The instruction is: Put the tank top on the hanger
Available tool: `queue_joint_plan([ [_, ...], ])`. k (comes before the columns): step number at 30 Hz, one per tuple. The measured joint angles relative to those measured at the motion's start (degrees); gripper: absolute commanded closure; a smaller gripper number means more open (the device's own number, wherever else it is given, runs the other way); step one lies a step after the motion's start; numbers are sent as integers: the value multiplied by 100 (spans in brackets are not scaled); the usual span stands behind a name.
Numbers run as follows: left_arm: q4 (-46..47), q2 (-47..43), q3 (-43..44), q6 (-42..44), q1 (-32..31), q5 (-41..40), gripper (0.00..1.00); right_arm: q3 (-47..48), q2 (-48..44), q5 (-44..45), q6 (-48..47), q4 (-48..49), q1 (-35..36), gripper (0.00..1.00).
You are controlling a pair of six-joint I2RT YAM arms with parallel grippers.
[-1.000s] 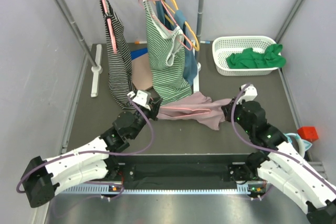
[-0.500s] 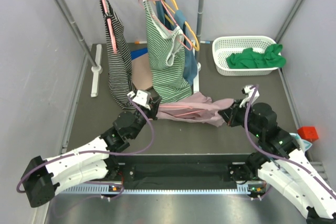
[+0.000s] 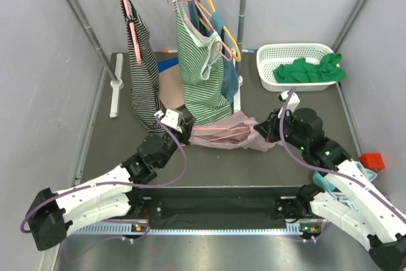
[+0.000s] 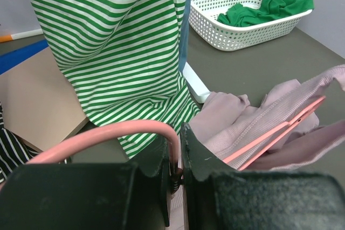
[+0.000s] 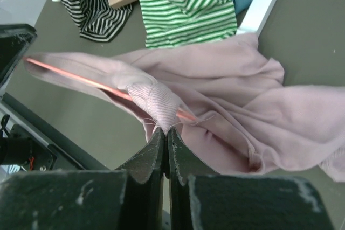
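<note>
Left tool [image 4: 179,144] is clenched on the hook of the hanger [image 4: 113,132], steadying the frame above the worktop [image 3: 114,150]. Right tool [image 5: 166,136] pinches the ribbed edge of the tank top [image 5: 232,90], which is bunched around one hanger arm, evidently to draw it across.

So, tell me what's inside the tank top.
The hanger: a pink bar shows through an opening of the tank top, and its hook sticks out, pinched in the left fingers. The rest of the frame is covered by fabric.
</note>
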Motion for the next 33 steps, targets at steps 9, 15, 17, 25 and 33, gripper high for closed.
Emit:
queue_joint_plan([
  [9, 9, 33, -4, 0, 0, 22, 100, 227, 494, -122, -144, 372, 15, 100],
  [15, 13, 33, -22, -2, 0, 22, 100, 378, 868, -153, -195, 463, 236, 100],
  [17, 20, 31, -24, -2, 0, 22, 100, 433, 975, -127, -197, 490, 439, 100],
  [25, 52, -22, -107, -4, 0, -4, 100, 719, 1521, 52, -212, 638, 1351, 100],
  [33, 52, -31, -118, -4, 15, 4, 100, 833, 1965, 105, -166, 715, 2212, 90],
])
